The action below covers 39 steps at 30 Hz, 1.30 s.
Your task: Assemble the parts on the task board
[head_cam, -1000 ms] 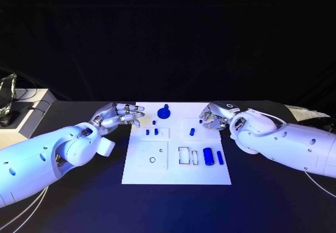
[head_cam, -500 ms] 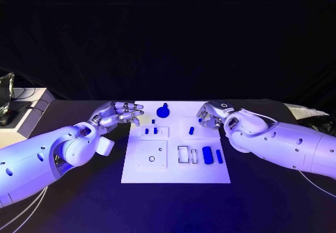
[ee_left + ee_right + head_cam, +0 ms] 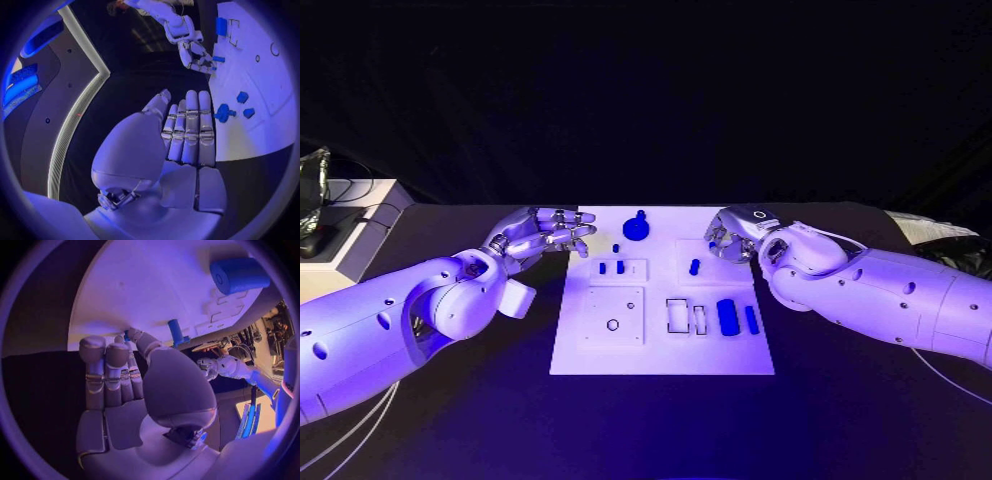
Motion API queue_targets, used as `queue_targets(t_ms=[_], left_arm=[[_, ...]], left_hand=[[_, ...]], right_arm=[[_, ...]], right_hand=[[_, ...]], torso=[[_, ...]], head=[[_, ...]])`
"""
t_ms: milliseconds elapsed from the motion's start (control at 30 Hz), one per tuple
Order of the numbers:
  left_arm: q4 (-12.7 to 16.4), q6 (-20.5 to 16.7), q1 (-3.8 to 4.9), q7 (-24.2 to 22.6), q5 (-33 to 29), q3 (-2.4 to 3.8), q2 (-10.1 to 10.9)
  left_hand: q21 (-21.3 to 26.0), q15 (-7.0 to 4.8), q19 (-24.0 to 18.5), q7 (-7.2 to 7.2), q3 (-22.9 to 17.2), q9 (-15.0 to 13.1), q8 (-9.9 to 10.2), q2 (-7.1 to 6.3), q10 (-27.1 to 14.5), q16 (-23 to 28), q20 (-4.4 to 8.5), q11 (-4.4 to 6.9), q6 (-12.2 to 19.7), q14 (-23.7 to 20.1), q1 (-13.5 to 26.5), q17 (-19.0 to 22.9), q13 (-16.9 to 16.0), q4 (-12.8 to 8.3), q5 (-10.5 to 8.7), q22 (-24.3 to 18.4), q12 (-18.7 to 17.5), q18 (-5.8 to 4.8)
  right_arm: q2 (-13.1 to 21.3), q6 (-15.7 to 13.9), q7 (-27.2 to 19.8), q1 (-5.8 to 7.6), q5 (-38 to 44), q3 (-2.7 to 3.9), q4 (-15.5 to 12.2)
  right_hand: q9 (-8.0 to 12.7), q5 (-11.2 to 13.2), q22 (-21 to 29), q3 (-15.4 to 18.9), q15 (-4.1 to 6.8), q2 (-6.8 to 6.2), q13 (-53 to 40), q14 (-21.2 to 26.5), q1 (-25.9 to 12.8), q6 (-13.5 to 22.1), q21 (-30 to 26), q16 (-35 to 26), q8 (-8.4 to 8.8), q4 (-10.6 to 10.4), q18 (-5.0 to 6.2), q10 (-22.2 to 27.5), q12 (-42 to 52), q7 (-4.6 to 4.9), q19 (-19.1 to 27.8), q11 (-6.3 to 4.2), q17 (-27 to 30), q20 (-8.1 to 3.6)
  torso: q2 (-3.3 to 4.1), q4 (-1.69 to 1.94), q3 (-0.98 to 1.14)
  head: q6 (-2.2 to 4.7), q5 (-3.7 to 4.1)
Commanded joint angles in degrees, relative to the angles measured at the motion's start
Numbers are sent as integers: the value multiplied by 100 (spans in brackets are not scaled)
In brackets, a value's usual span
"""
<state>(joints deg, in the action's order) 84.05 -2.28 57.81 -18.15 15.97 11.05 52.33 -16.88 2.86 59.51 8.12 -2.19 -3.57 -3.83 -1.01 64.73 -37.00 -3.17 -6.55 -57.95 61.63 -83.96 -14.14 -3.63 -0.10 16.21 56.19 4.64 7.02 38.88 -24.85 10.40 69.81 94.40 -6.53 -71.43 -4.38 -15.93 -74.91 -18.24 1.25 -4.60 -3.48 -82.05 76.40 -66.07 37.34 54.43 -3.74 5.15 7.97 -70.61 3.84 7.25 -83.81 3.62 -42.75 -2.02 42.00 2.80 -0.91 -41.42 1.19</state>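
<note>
The white task board (image 3: 661,345) lies in the middle of the black table. On it are a round blue piece with a knob (image 3: 636,228), two small pegs (image 3: 610,268), a standing peg (image 3: 694,267), a thick cylinder (image 3: 727,318) and a slim bar (image 3: 751,320). My right hand (image 3: 734,238) hovers at the board's far right edge and pinches a small blue part (image 3: 129,335) between thumb and fingertip, near the standing peg (image 3: 175,331). My left hand (image 3: 545,235) stays just off the board's far left edge, fingers apart, holding nothing; the knobbed piece (image 3: 222,113) lies beyond its fingertips.
A white box (image 3: 351,235) stands at the table's left edge. A pale object (image 3: 923,228) lies at the far right. Empty cutouts (image 3: 615,318) mark the board's near half, beside the framed slots (image 3: 678,318).
My right hand has dipped slightly over the board's far right edge with the small part. The left hand has barely moved.
</note>
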Motion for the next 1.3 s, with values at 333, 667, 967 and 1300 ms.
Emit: queue_targets(t_ms=[333, 667, 967, 1300], left_arm=[[2, 47, -4, -18, -40, 6, -4], [-6, 55, -4, -17, -21, 6, -8], [-41, 53, -4, -8, -20, 6, -5], [-91, 24, -4, -11, -64, 5, 6]], left_hand=[[21, -1, 55, 42, 16, -2, 10, 18, 9, 14, 2, 1, -25, 63, -48, -26, 9, -29, 33, 35, -28, -34], [-25, -15, 55, 43, 7, -2, 11, 22, 17, -76, 39, 6, -36, 65, -46, -71, 9, -45, 35, 156, -30, -54], [-25, -15, 55, 43, 7, -2, 11, 22, 17, -76, 39, 6, -36, 65, -46, -71, 9, -45, 35, 156, -30, -54], [-10, -12, 56, 45, 11, -2, 11, 16, 11, -72, 28, 3, -35, 66, -35, -60, 9, -45, 33, 171, -30, -47]], right_arm=[[20, 50, 51, -55, 112, -16, -36], [41, -272, 113, -71, 99, -16, -94], [211, -585, 212, -70, -123, -5, -250], [596, -862, 91, 77, -1007, 59, -803]], right_hand=[[-162, 823, -648, -424, 109, 383, -9, 13, 199, -411, 1010, 429, -21, 306, -142, -274, -29, -126, -331, -96, -231, -124], [-206, 1271, -651, -598, 109, 404, -11, 37, 218, -424, 1176, 562, -16, 371, -165, -299, -27, -123, -271, -100, -240, -136], [-229, 1250, -637, -645, 108, 378, -9, 60, 187, -430, 1231, 570, -15, 374, -151, -304, -28, -115, -232, -98, -90, -135], [-231, 1244, -639, -650, 109, 375, -8, 64, 189, -426, 1245, 562, -12, 370, -147, -303, -29, -108, -234, -96, -57, -135]], torso=[[-3, -8, 1], [-4, -7, 0], [-9, -8, -3], [-9, -25, 4]], head=[[-25, -3], [-35, -5], [-44, -18], [-36, -17]])
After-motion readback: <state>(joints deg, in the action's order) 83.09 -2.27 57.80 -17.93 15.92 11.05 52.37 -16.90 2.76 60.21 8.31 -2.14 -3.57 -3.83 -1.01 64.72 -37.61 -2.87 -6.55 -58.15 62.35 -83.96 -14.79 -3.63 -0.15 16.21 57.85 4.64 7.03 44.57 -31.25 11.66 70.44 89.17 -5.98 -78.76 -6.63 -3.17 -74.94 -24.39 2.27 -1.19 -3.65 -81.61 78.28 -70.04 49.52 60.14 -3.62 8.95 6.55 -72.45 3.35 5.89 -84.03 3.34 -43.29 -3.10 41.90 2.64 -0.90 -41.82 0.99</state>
